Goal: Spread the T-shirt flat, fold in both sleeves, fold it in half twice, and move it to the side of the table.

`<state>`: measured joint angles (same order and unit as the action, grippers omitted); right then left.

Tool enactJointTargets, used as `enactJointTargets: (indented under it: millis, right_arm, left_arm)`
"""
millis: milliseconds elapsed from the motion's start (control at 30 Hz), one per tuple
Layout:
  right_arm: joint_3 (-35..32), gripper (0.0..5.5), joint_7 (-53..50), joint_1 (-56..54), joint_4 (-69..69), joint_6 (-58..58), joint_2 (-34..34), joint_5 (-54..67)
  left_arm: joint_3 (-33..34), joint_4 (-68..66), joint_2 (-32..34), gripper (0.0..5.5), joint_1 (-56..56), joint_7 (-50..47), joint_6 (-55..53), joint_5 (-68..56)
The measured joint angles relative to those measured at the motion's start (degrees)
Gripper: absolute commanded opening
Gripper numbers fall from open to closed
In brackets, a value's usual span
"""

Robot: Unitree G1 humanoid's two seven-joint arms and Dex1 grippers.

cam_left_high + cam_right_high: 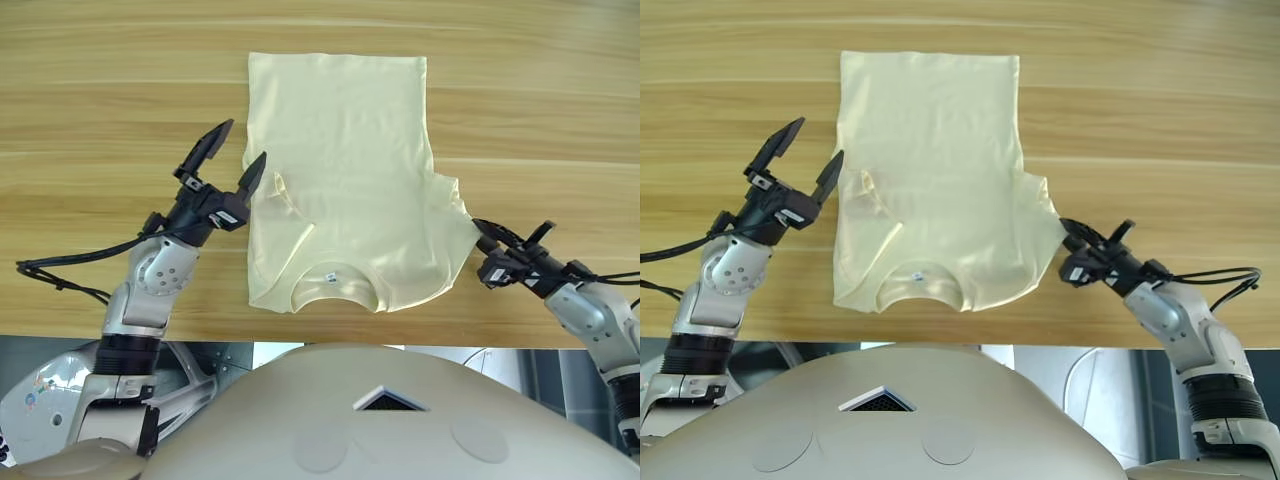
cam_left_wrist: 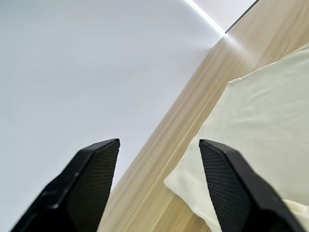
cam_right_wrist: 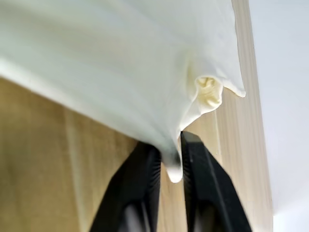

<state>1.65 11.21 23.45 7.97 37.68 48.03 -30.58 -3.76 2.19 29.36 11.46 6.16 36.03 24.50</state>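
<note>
Looking at a pale yellow T-shirt (image 1: pixel 345 170) spread on the wooden table (image 1: pixel 100 100), collar toward the near edge, left sleeve folded in over the body. Over at the shirt's right sleeve now: pinched tight between the fingers of the right gripper (image 1: pixel 480 232), bunched and pulled outward. At the shirt's left edge: hovering just beside the folded sleeve, the left gripper (image 1: pixel 245 141), fingers spread wide, holding nothing.
</note>
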Motion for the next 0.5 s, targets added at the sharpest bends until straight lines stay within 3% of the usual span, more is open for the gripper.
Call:
enactJointTargets:
  millis: [67,500]
  right_arm:
    - [-0.2,0.02,0.0,0.0,-0.1,0.0,0.2,0.3]
    - [-0.2,0.02,-1.0,-0.4,-1.1,-0.9,-0.3,0.4]
  left_arm:
    - [0.3,0.2,0.0,3.05,0.2,-0.2,0.0,0.0]
    - [0.5,0.7,0.0,3.05,1.0,-0.2,0.2,-0.4]
